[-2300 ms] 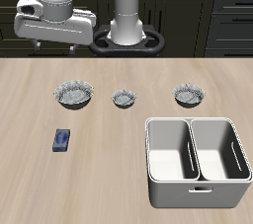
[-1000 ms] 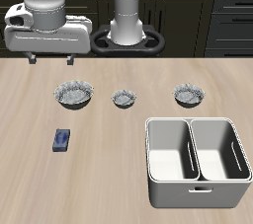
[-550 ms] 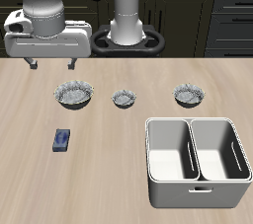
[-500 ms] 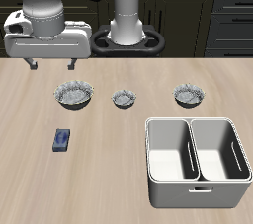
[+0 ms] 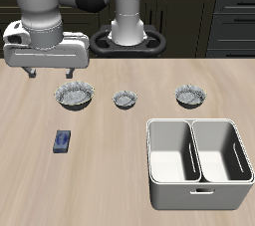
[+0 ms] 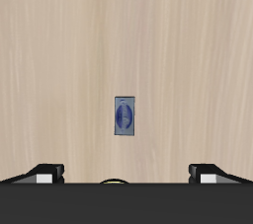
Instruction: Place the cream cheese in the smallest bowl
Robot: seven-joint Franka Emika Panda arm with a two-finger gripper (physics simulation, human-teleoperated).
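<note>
The cream cheese (image 5: 63,141) is a small dark blue box with a lighter label, lying flat on the table in front of the widest bowl; it also shows in the wrist view (image 6: 124,116). The smallest bowl (image 5: 126,99) stands in the middle of a row of three speckled bowls. My gripper (image 5: 50,74) hangs open and empty well above the table, over the area behind the cream cheese and beside the widest bowl (image 5: 75,94). Its two fingertips (image 6: 46,172) show far apart in the wrist view.
A third speckled bowl (image 5: 190,95) stands at the far end of the row. A white two-compartment bin (image 5: 197,160) sits near the table's front edge. The robot's base (image 5: 127,36) is at the table's back.
My gripper has moved down and toward the table's front, coming nearer above the cream cheese. The cream cheese and bowls have not moved.
</note>
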